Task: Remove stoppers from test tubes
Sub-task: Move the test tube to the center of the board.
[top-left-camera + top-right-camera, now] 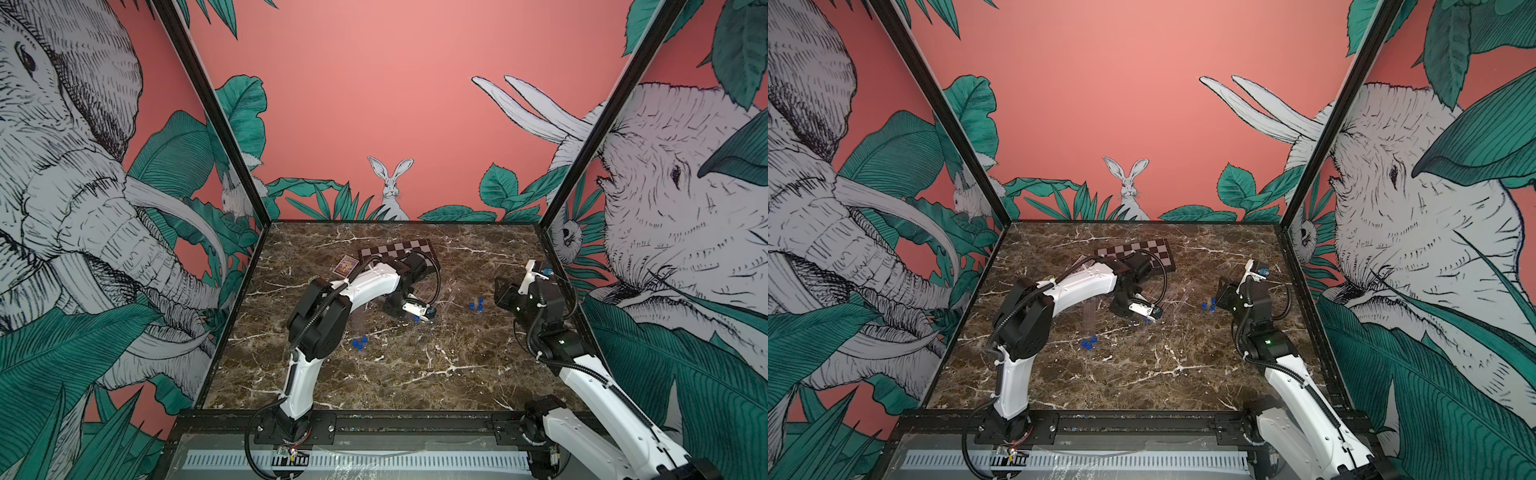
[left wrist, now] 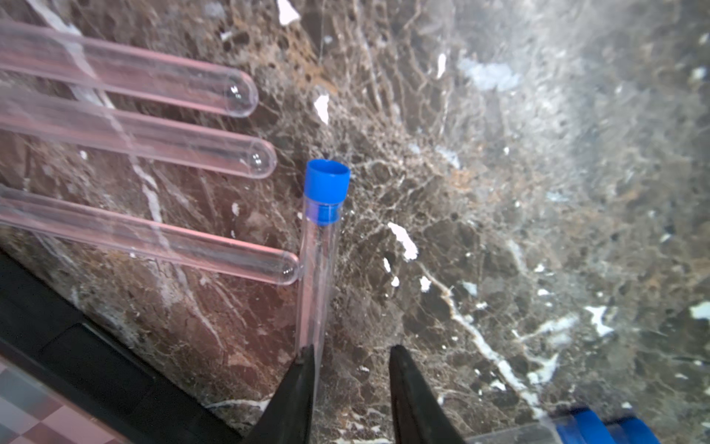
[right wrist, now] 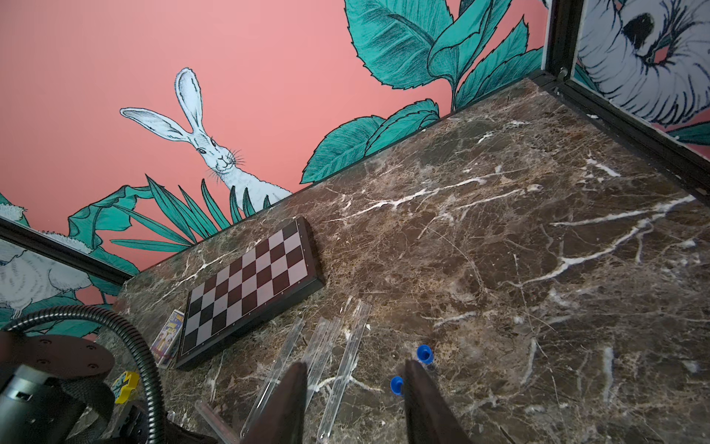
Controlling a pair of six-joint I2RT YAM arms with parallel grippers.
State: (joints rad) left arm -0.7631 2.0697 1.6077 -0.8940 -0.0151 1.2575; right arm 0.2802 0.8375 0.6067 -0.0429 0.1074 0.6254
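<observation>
Left pincer (image 2: pixel 352 350) stands narrowly parted, the stoppered test tube (image 2: pixel 317 284) touching one fingertip.

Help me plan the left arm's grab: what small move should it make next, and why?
Probably slide the left gripper sideways until the tube with the blue stopper lies between its fingers. The jaws stand apart, but the tube runs to one fingertip, not into the gap.
</observation>
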